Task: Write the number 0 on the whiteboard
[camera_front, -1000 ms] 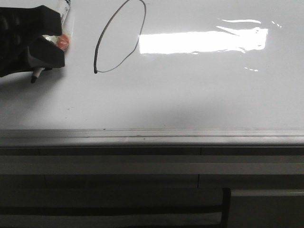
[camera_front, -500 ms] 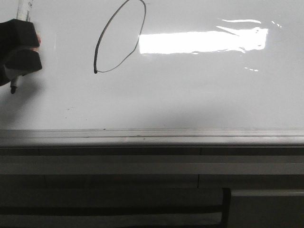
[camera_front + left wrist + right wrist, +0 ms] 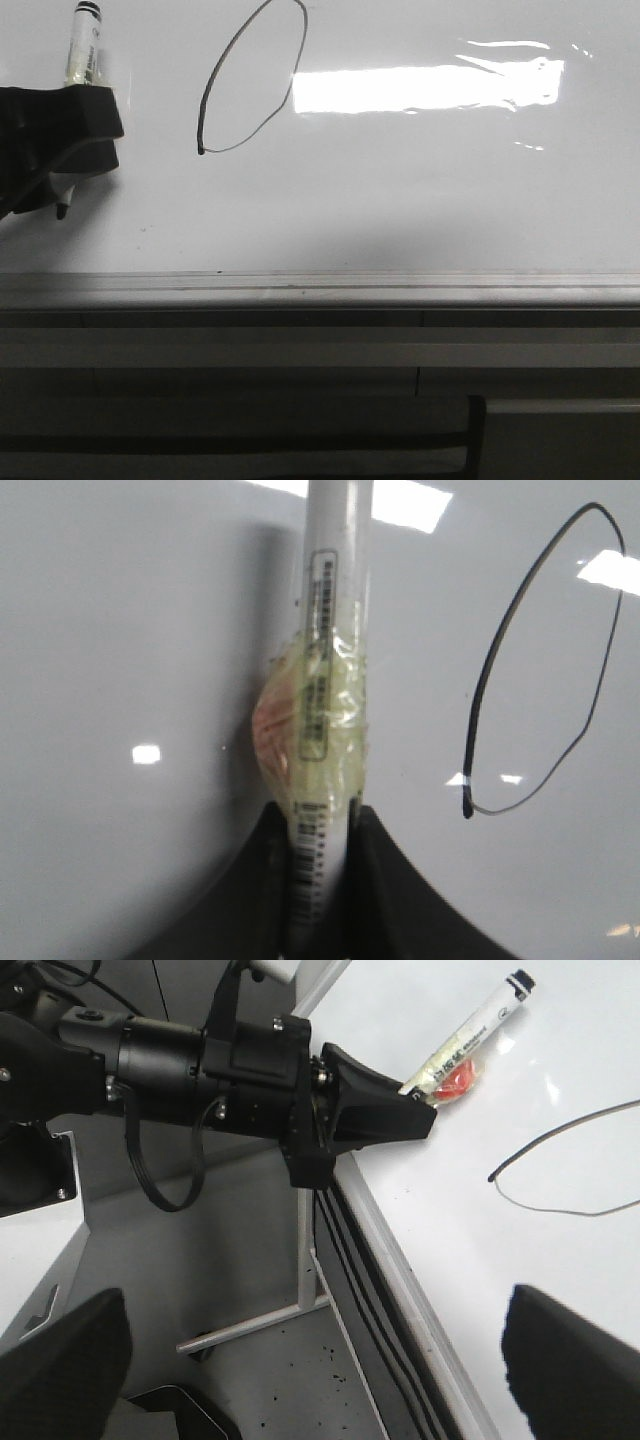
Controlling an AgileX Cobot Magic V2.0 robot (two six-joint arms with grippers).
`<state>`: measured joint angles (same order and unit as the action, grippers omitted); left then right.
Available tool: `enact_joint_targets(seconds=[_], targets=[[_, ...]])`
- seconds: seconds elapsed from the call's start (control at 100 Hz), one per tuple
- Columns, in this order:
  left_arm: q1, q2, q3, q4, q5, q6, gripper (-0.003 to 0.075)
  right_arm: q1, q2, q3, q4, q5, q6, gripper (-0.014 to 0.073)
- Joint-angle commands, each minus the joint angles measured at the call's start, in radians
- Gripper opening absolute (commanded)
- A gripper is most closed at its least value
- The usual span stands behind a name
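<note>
- Front view: my left claw (image 3: 60,140) sits at the far left of the large glossy white whiteboard (image 3: 420,200), pinching a white-barrelled marker pen with a black end band (image 3: 84,45). The pen's long axis runs nearly straight up the board, dark tip (image 3: 62,210) pointing toward the grey metal rim (image 3: 320,285). The thin black hand-drawn oval, the number 0 (image 3: 250,80), lies to the right of the claw, near but apart from it, slanting up to the right and cut off by the picture's top edge. I judge any touch-up falls to the left arm; the right arm does not show here.
- Left wrist view: the black fingers (image 3: 400,900) press against the pen (image 3: 330,630) on both sides. Yellowish tape over a red-orange pad (image 3: 300,730) wraps the barrel. A printed label and barcode run along it, too small for me to read. The oval (image 3: 535,670) sits off to one side, its ends not quite meeting.
- Right wrist view: I see the left arm (image 3: 200,1070) reaching over the whiteboard edge with the pen (image 3: 470,1030). The right claw's dark fingers (image 3: 575,1355) stand well apart, holding nothing.
</note>
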<state>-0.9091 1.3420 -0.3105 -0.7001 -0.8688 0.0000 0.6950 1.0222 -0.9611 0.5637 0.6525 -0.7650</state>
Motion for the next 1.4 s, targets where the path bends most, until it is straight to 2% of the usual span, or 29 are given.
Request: enact_joint_targets(seconds=[0.0,0.42,0.56,0.8,0.87,1.39], targets=[[-0.007,-0.007,-0.019,0.032,-0.092,-0.017,-0.0020,-0.002,-0.015,-0.024,0.017,-0.057,0.000,0.0664],[-0.005,0.016,-0.019,0.031,-0.094,-0.017,-0.0001,-0.002,-0.015,-0.024,0.017,-0.055,0.000,0.0664],[-0.005,0.016,-0.019,0.031,-0.096,-0.017,0.0102,-0.002,-0.015,-0.024,0.017,-0.049,0.000,0.0664],[-0.005,0.016,-0.019,0.033,-0.139,-0.017,0.0358,-0.002,-0.015,-0.024,0.017,-0.049,0.000,0.0664],[-0.005,0.016,-0.019,0.033,-0.145,-0.017,0.0400,-0.002,-0.015,-0.024,0.017,-0.049,0.000,0.0664],[-0.005,0.016,-0.019,0.033,-0.164,-0.015,0.0409,-0.002,-0.015,-0.024,0.017,-0.045,0.000,0.0664]])
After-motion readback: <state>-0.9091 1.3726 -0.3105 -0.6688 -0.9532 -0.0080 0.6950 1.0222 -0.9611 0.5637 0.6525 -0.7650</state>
